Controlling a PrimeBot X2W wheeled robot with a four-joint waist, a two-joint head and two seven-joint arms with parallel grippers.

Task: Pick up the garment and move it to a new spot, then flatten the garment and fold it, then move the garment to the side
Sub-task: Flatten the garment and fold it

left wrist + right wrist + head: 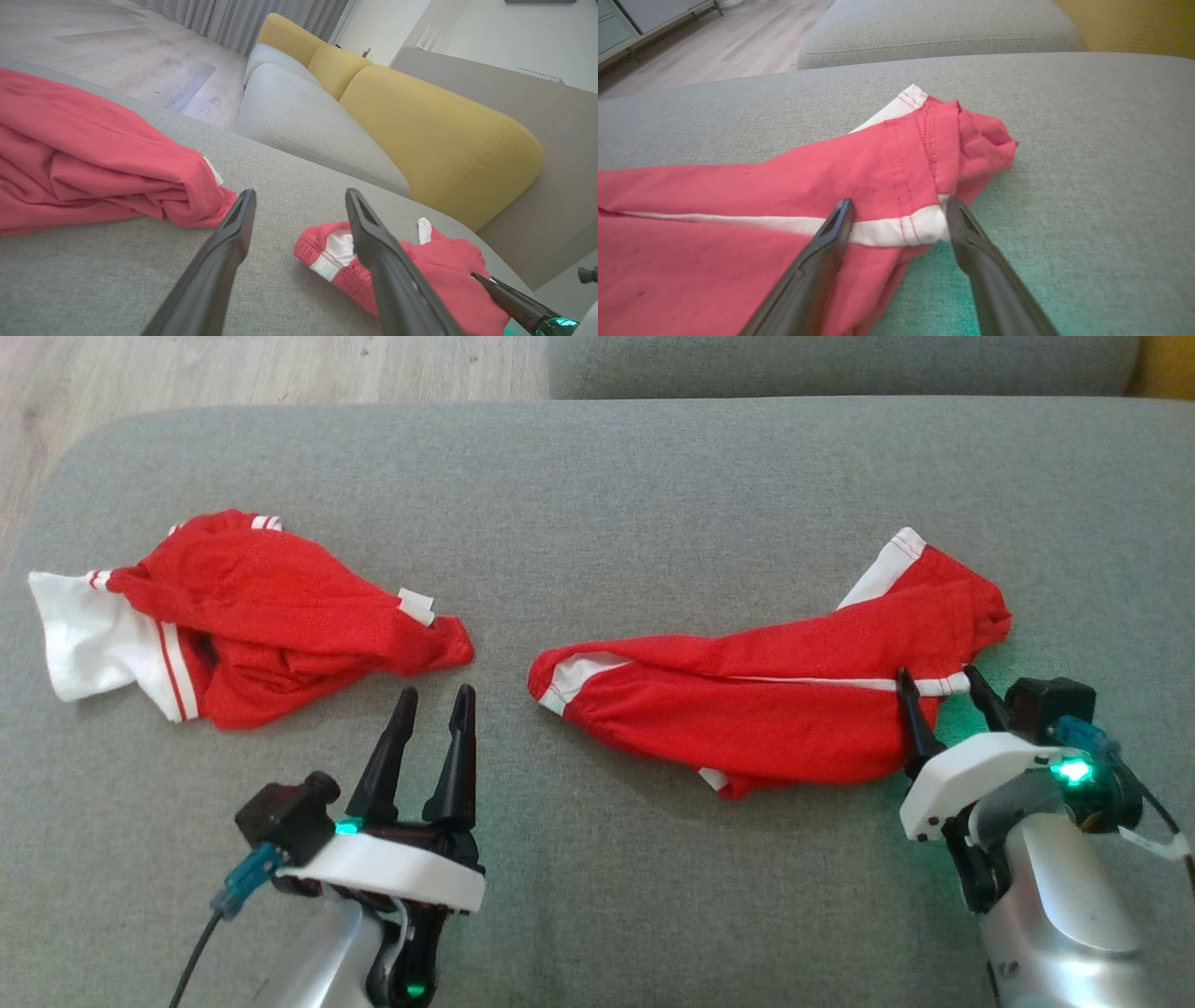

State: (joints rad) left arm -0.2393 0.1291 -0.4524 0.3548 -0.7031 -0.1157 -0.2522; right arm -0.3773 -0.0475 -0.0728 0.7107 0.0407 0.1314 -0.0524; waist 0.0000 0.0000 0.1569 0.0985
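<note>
Your right fingers (913,714) spread wide, empty, straddling white stripe (887,231) at near right end of right garment (747,700) on grey cushion (597,476); likely set for pinch and lift. Your left fingers (385,756) released, empty, hover between it and left garment (271,625).

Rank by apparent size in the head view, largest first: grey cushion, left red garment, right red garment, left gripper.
1. grey cushion
2. right red garment and left red garment, too alike to rank
3. left gripper
</note>
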